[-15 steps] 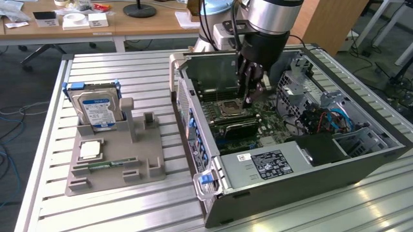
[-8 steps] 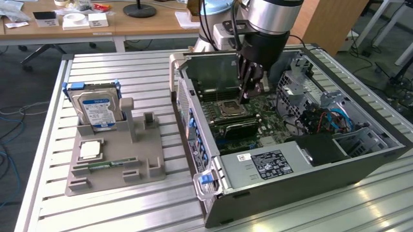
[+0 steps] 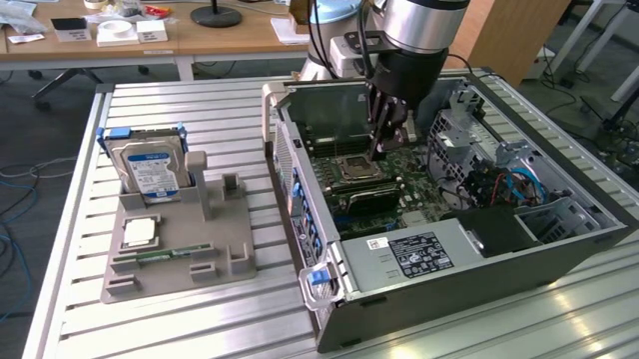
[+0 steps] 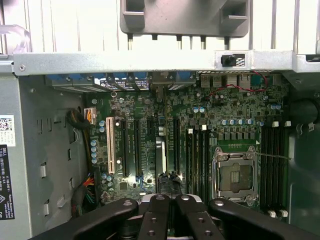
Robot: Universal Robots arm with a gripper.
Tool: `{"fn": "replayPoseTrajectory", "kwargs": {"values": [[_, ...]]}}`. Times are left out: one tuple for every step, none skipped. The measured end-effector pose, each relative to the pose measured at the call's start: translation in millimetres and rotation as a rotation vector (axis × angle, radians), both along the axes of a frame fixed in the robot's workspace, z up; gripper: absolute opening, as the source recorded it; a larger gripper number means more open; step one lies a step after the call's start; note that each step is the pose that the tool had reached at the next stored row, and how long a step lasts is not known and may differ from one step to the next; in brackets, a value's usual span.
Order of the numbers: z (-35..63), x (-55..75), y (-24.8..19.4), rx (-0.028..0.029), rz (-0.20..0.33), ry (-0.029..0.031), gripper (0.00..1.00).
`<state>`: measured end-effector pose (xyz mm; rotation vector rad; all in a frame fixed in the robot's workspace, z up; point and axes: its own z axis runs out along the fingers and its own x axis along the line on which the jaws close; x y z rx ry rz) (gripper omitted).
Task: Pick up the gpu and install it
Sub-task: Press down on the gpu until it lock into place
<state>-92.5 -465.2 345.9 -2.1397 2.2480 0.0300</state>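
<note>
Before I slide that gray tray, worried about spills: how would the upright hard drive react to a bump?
The hard drive stands on edge in the gray tray's slot, mostly above it, so it may rock or tip. Its metal body looks rigid and is probably heavy for its size.

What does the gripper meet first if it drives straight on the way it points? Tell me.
Probably the gpu, standing edge-on on the motherboard right ahead of the shut gripper. Depth is unclear, so the gap between them cannot be judged.
</note>
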Motion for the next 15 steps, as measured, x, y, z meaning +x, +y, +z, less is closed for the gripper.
{"fn": "replayPoseTrajectory", "kwargs": {"values": [[-0.4,0.0,0.0,0.0006,0.0,-0.0001,0.11],[-1.6,0.0,0.0,0.0008,0.0,-0.0002,0.11],[-3.4,0.0,0.0,0.0004,0.0,0.0,0.11],[-5.2,0.0,0.0,0.0003,0.0,0.0001,0.11],[-7.0,0.0,0.0,0.0005,0.0,0.0,0.11],[-8.8,0.0,0.0,0.0005,0.0,0.0,0.11],[-10.7,0.0,0.0,0.0005,0.0,0.0,0.11],[-12.6,0.0,0.0,0.0004,0.0,0.0,0.11],[-14.1,0.0,0.0,0.0005,0.0,0.0,0.11],[-14.7,0.0,0.0,0.0004,0.0,-0.0001,0.11],[-14.7,0.0,0.0,0.0002,0.0,0.0001,0.11],[-14.7,0.0,0.0,0.0003,0.0,0.0001,0.11],[-14.8,0.0,0.2,0.0003,0.0,0.0001,0.11],[-15.3,0.0,1.3,0.0005,0.0,-0.0001,0.11],[-15.8,0.0,2.6,0.0006,0.0,0.0,0.11]]}}
